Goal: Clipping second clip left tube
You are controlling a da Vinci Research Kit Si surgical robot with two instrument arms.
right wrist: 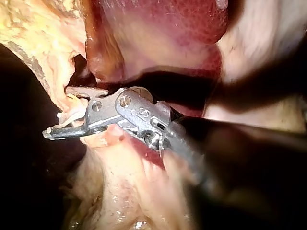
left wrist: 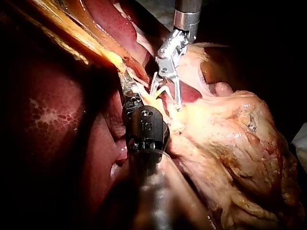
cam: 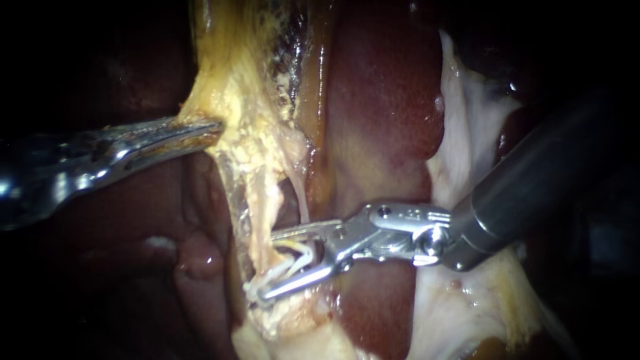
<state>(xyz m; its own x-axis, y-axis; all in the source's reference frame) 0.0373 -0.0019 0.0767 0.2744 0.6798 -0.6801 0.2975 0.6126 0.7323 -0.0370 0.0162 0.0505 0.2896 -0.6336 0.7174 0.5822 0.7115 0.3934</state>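
our left instrument point(cam: 215, 128) grips tissue point(cam: 247, 100) at ten o'clock, while our right instrument point(cam: 267, 264) holds an unclosed clip point(cam: 297, 257) astride the tube point(cam: 265, 220) near six, which we have yet to squeeze shut.

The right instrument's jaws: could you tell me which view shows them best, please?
The endoscope view: the right instrument's jaws lie side-on, both visible, with a white clip held between them. The right wrist view shows them apart too; the left wrist view shows them far off and small.
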